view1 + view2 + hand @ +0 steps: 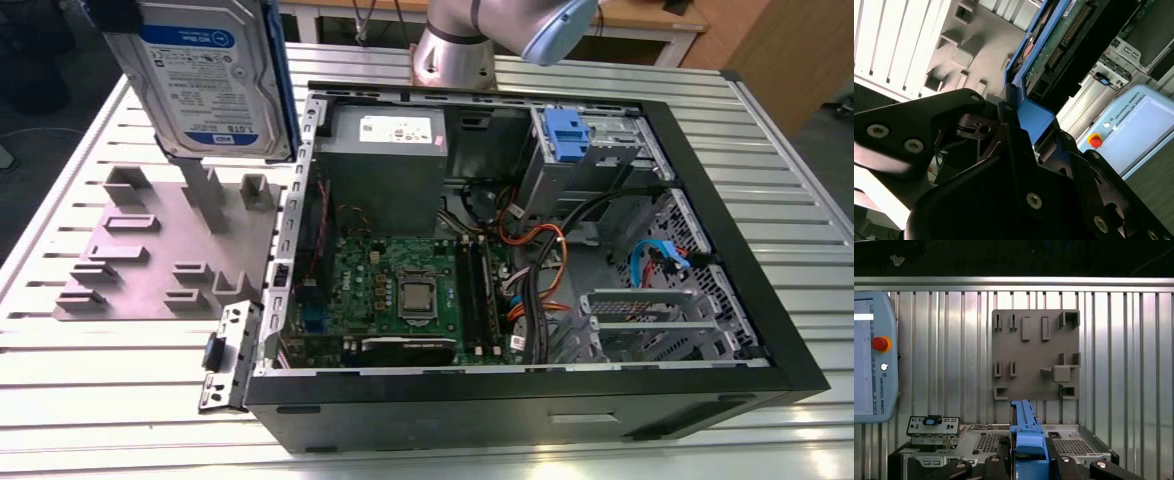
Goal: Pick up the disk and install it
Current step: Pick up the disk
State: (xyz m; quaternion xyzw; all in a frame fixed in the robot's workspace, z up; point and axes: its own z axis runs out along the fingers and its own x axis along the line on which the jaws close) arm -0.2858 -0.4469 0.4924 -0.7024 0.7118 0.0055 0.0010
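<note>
An open black computer case (534,405) lies on its side on a slatted metal table (781,110). Taking the case as a clock face in the exterior view, a grey power supply box (387,170) with a white sticker sits at 11 o'clock; a green motherboard (387,290) fills 7 o'clock; orange and black cables (534,255) tangle at the centre; a small blue clip (567,135) sits in the metal bay at 1 o'clock.

Outside the case, at its 9 o'clock, lies a grey slotted holder plate (134,260). The disk (214,80) hangs upright in the air above that plate, at 10 o'clock from the case, label showing and touching nothing below. In both wrist views the gripper (1029,456) has its black fingers (1009,135) clamped on the disk's blue carrier frame. The robot arm (487,40) rises beyond the case at 12 o'clock; a pale teach pendant (871,360) rests on the table.
</note>
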